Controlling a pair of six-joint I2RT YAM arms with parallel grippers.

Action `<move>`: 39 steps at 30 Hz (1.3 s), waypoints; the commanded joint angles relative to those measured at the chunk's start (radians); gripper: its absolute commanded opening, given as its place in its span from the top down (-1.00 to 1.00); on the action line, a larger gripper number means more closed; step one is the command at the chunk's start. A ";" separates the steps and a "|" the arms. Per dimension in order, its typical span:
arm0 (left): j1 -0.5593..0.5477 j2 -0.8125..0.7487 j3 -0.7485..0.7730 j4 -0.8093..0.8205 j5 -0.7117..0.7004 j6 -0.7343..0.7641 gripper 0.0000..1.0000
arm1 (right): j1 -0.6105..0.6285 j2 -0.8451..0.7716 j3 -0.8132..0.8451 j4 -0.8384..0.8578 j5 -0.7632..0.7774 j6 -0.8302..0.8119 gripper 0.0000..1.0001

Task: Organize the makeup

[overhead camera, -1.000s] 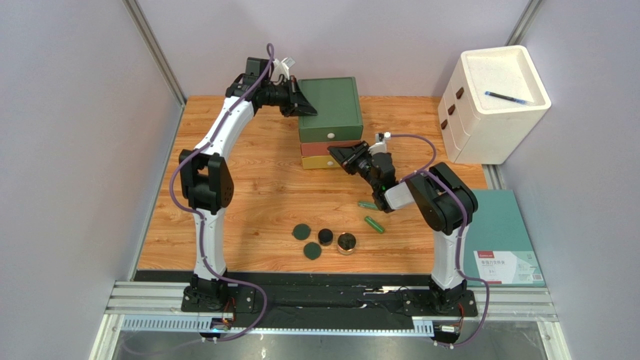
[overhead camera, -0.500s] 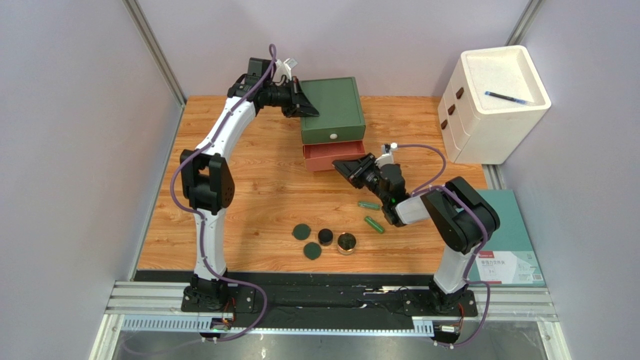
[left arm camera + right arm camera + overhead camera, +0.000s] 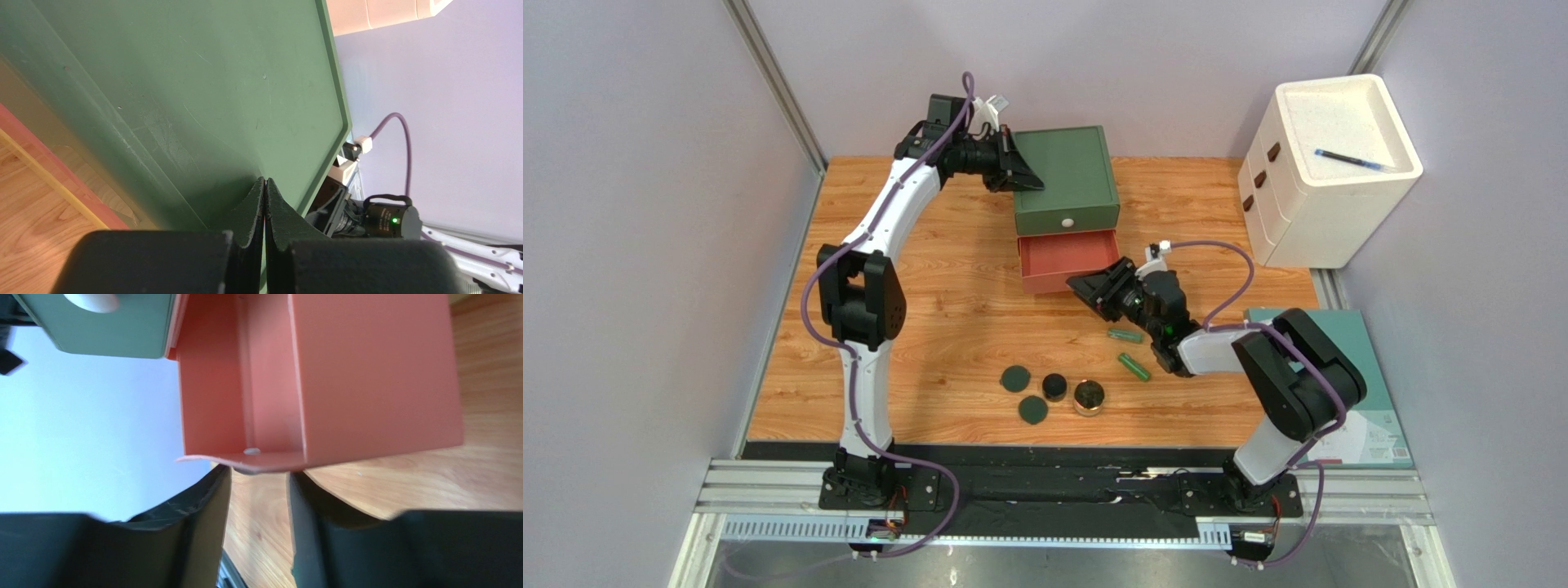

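The green, red and yellow drawer box stands at the back of the table. Its red drawer is pulled out and looks empty in the right wrist view. My right gripper is at the drawer's front, its fingers partly open. My left gripper is shut and presses on the box's green top. Two green tubes, two dark green discs, a black jar and a gold-rimmed compact lie on the table. No clear or beige tubes show.
A white drawer cabinet with a blue pen on top stands at the back right. A teal box lies beside the table's right edge. Pale lavender walls close in the table on both sides.
My right gripper has moved toward the front of the table, drawing the red drawer out of the box. My left gripper has stayed on the box top.
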 commanded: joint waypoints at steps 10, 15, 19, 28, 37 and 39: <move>0.002 0.029 -0.035 -0.084 -0.089 0.032 1.00 | 0.003 -0.358 0.237 -0.906 0.067 -0.473 -0.30; 0.000 0.028 -0.038 -0.087 -0.094 0.037 1.00 | 0.024 -0.367 0.309 -1.156 0.044 -0.639 -0.30; 0.002 0.035 -0.037 -0.084 -0.089 0.035 1.00 | 0.114 -0.349 0.389 -1.340 0.107 -0.816 -0.33; 0.002 0.037 -0.041 -0.071 -0.083 0.024 1.00 | 0.378 -0.249 0.454 -1.474 0.157 -0.936 -0.55; 0.002 0.037 -0.074 -0.053 -0.074 0.018 1.00 | 0.424 -0.114 0.465 -1.526 0.205 -0.941 -0.61; 0.002 0.037 -0.078 -0.047 -0.071 0.017 1.00 | 0.424 -0.103 0.460 -1.526 0.206 -0.941 -0.61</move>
